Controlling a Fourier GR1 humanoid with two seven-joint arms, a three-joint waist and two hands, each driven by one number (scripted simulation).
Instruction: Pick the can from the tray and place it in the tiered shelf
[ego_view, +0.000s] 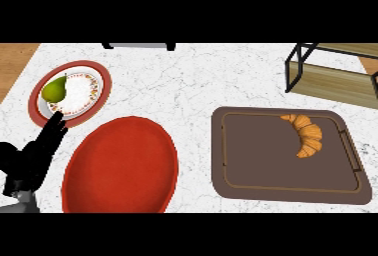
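Hand at rest, and no can in sight on the tray

Left hand (29, 157) shows at the counter's (192, 85) near-left corner, open, fingers straight and pointing away from the robot. It holds nothing and looks parked, not reaching. Its fingertips overlap the near rim of a small plate (107, 85) by the left edge; whether they touch it I cannot tell. A pear (55, 90) lies on that plate. The right hand does not show at all.

Just beside the hand, toward the middle of the near edge, lies a large red plate (122, 167) with nothing on it. Past a strip of bare counter sits the brown tray (251, 165), close to the near-right corner. It carries only a croissant (308, 136), lying near its far-right corner. The can appears nowhere on the tray or the counter, so the pick has no visible target.

The shelf (332, 82) stands at the far-right corner, its open frame just beyond the tray's far edge. Judging by the layout, the right side suits this job: the path from tray to shelf is short and bare, while the left hand would have to cross the large red plate.
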